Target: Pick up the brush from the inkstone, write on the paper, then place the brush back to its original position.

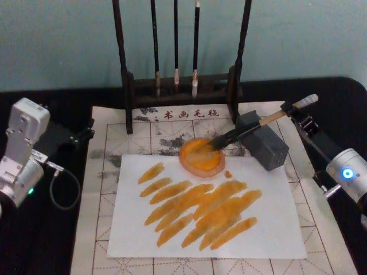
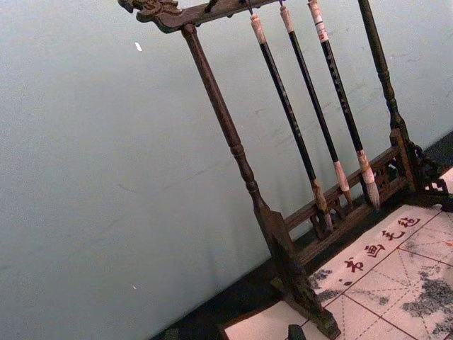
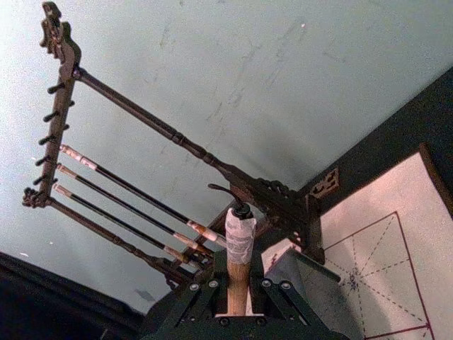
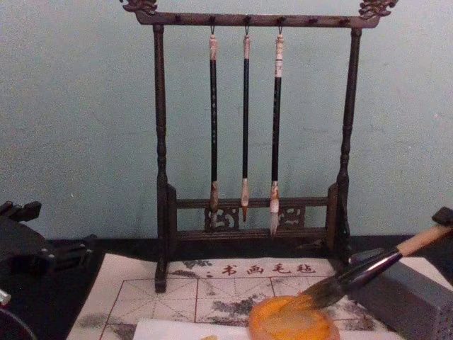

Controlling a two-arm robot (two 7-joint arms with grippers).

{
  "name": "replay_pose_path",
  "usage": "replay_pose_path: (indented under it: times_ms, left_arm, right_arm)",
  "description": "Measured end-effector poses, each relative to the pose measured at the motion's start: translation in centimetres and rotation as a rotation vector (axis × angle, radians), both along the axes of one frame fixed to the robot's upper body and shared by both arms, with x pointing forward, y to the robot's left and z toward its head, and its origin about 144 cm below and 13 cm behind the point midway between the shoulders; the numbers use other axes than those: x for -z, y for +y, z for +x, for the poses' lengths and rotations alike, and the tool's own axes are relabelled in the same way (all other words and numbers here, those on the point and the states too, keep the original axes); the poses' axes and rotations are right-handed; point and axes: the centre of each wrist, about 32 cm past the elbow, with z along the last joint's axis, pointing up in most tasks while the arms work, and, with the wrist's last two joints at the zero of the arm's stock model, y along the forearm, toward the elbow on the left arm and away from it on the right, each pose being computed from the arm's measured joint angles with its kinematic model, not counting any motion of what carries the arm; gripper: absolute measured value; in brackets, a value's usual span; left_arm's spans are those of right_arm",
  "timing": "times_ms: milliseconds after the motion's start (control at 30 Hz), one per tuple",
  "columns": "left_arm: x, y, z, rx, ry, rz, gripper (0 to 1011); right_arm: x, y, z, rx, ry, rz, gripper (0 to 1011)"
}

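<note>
Right claw, brush tip on inkstone

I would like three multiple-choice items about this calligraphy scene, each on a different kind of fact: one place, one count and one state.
1. Where does the tip of the brush rest?
A. on the inkstone
B. in a glass of water
C. on the floor

2. How many thin brushes hang on the rack?
A. two
B. three
C. five

3. What is the state of the paper?
A. blank
B. covered with orange strokes
C. folded in half

Answers:
1 A: the dark tip lies on the orange dish, while the jaws of the right gripper hold the handle's end.
2 B: three hang side by side from the top bar.
3 B: many slanted strokes cross the flat sheet.

The left gripper is parked far to the left.
</note>
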Motion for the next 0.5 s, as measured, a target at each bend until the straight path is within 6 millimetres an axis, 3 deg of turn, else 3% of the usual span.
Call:
replay_pose_path:
  times_ms: [500]
  left_arm:
    - [0.00,0.00,0.00,0.000,0.000,0.000,1001]
  right_arm:
    - [0.52,0.71,0.64,-0.014,0.026,-0.015,194]
